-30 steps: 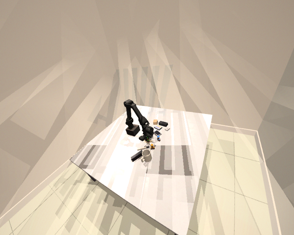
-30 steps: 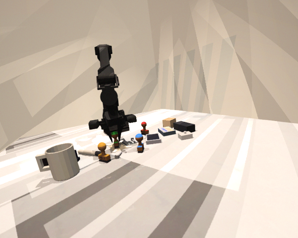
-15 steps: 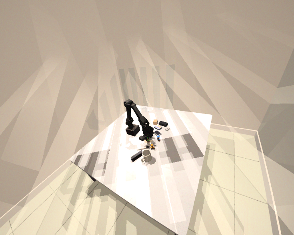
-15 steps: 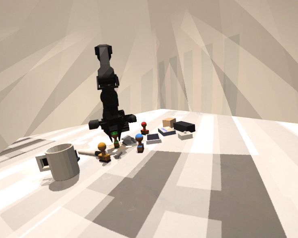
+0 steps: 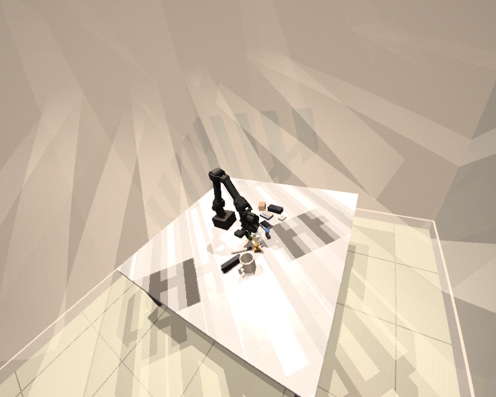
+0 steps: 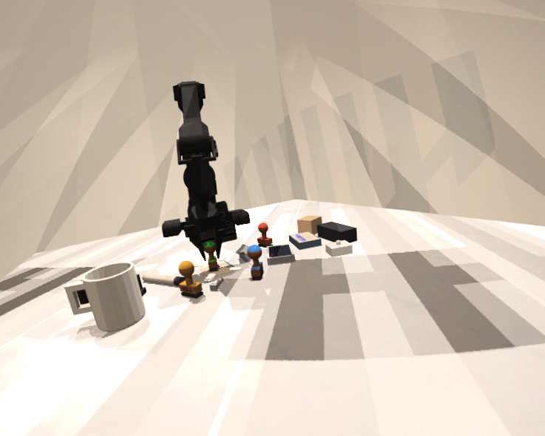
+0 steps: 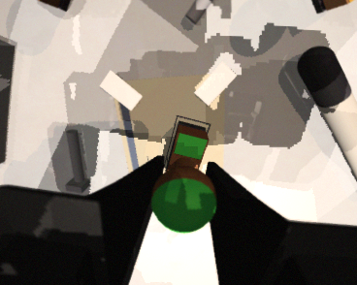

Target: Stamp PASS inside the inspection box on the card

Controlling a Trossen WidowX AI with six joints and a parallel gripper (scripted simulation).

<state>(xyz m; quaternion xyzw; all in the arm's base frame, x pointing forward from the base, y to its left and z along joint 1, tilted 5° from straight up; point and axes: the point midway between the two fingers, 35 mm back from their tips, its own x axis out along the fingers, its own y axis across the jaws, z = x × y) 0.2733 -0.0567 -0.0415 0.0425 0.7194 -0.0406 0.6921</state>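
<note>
My gripper is shut on the green-topped stamp, with its brown body upright between the fingers. The stamp's base is over the tan card, within the black outlined box in the wrist view. I cannot tell whether it touches the card. Its lettering is unreadable, and the body hides much of the box, so any print is hidden. The dark ink pad lies in an open grey case beside the card, with its edge at the left of the wrist view.
An orange stamp, a blue stamp and a red stamp stand around the card. A thick marker and a mug are nearby. A black box and cardboard-coloured block stand beyond the pad.
</note>
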